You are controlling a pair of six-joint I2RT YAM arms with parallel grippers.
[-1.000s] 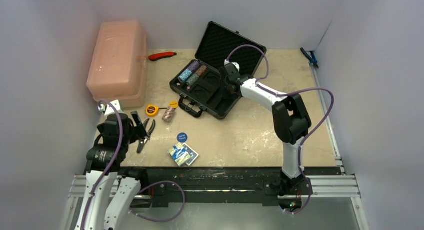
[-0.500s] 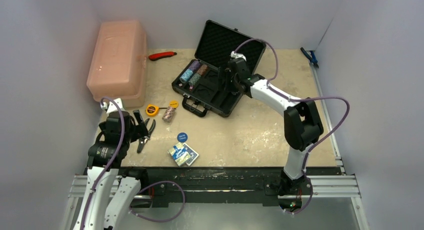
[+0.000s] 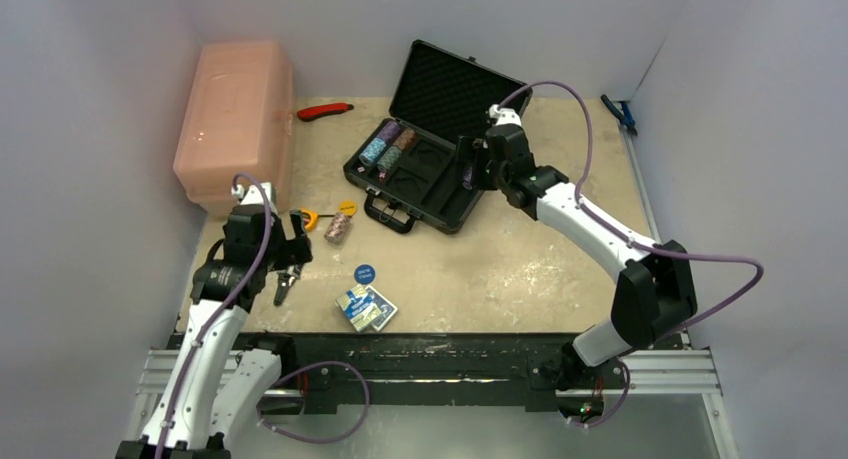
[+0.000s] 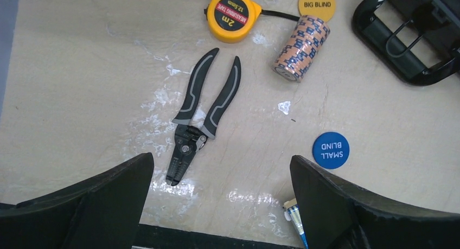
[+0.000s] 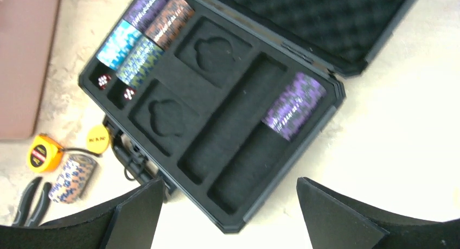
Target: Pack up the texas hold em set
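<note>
The black case (image 3: 430, 169) lies open, lid up at the back. Several chip stacks (image 3: 388, 144) fill its left slots. One purple stack (image 5: 293, 105) lies in the long right slot. My right gripper (image 3: 470, 166) hovers over the case's right edge, open and empty (image 5: 229, 184). An orange-blue chip stack (image 4: 302, 47) lies on the table beside a yellow disc (image 4: 316, 5). The blue disc (image 4: 331, 150) and the card deck (image 3: 365, 307) lie nearer the front. My left gripper (image 4: 221, 167) is open above the table, left of the blue disc.
A pink plastic box (image 3: 236, 119) stands at the back left. Black pliers (image 4: 203, 116) and a yellow tape measure (image 4: 233, 14) lie under and ahead of the left gripper. A red cutter (image 3: 325, 110) and a blue tool (image 3: 620, 112) lie by the back wall.
My right gripper has opened and risen from inside the case. The left arm has swung forward over the pliers, its jaws a little wider.
</note>
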